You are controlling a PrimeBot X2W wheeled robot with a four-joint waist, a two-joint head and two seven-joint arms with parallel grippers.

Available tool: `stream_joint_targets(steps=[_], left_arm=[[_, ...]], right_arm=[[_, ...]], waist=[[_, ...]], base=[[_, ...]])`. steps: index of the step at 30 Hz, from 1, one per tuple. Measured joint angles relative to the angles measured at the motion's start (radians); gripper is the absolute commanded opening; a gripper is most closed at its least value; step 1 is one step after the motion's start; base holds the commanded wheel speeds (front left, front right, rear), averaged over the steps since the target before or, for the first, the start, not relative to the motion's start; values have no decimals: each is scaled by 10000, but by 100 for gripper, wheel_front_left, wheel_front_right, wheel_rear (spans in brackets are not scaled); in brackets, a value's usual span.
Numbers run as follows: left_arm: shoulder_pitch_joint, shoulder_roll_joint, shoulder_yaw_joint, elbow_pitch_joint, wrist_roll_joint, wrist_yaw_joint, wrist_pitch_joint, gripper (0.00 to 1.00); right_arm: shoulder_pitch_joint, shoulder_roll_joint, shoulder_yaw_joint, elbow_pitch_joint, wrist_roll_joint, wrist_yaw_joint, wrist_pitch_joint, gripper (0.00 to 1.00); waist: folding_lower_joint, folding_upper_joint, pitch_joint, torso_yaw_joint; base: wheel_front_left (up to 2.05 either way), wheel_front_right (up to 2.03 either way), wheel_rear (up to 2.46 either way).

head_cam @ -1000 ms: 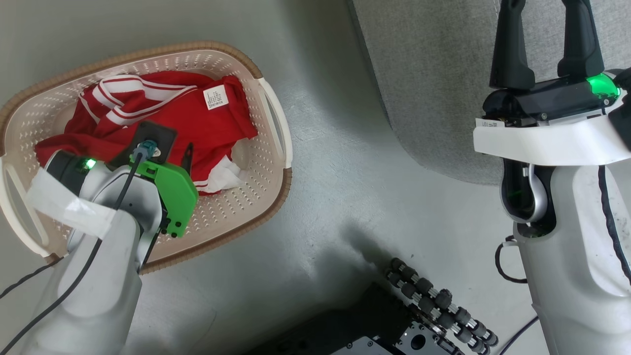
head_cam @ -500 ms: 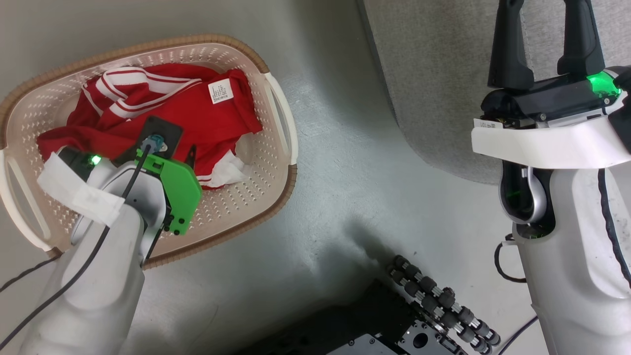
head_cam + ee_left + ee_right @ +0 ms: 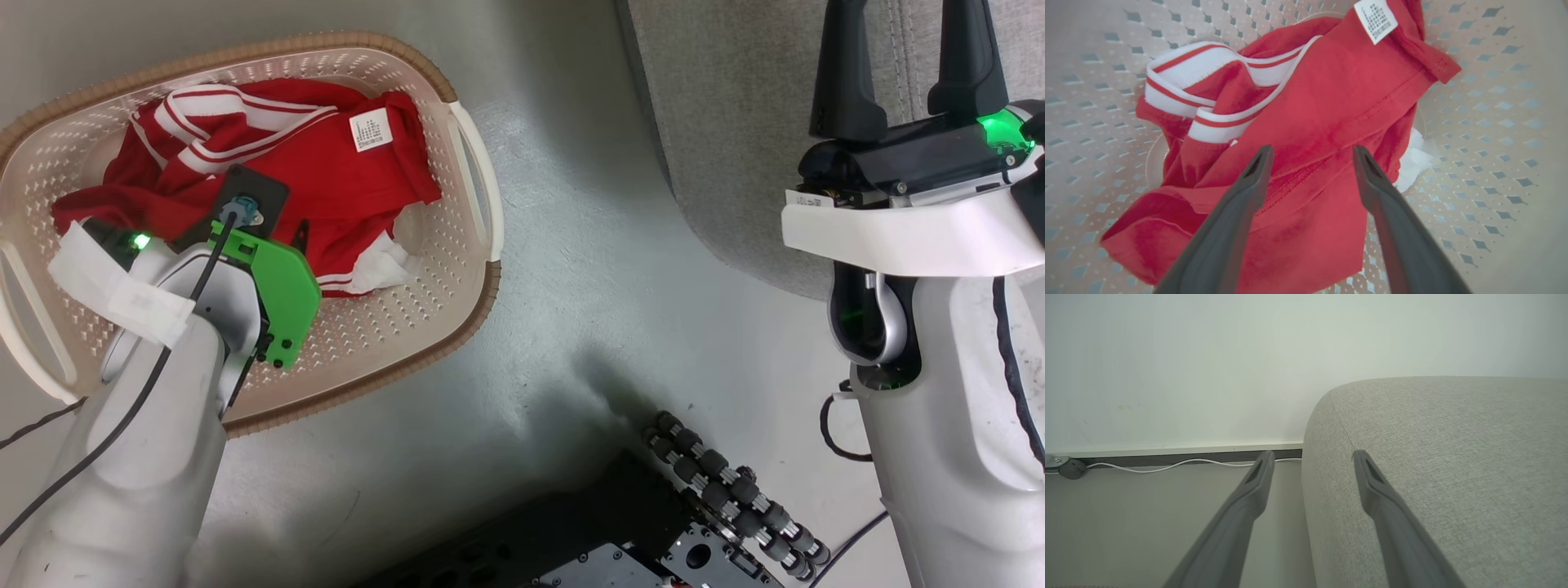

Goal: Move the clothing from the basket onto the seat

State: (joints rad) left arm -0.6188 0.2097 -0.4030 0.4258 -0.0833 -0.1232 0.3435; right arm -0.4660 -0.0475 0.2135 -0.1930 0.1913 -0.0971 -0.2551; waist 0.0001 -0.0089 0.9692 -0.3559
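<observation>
From the head we looked steeply down on the basket (image 3: 384, 327) and the seat (image 3: 735, 122). Our left wrist camera hung close over that basket; our right one faced level past the seat's corner toward a wall (image 3: 1208, 355).

Bare floor (image 3: 571, 269) — basket (image 3: 384, 327) to seat (image 3: 735, 122)

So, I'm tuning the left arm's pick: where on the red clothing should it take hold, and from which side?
Probably the raised red fold with the stitched seam at the middle of the clothing, framed by the open left gripper. Come straight down from above: the basket walls ring the pile, and its outer edges lie flat.
</observation>
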Motion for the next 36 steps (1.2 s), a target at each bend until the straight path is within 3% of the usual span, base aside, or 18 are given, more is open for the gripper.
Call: stream_joint_targets(steps=[36], left_arm=[[-345, 209, -598, 947, -12, -10, -27, 100]], right_arm=[[-71, -2, -29, 12, 270, 0, 0, 100]], waist=[[-1, 0, 238, -54]], base=[[0, 0, 0]])
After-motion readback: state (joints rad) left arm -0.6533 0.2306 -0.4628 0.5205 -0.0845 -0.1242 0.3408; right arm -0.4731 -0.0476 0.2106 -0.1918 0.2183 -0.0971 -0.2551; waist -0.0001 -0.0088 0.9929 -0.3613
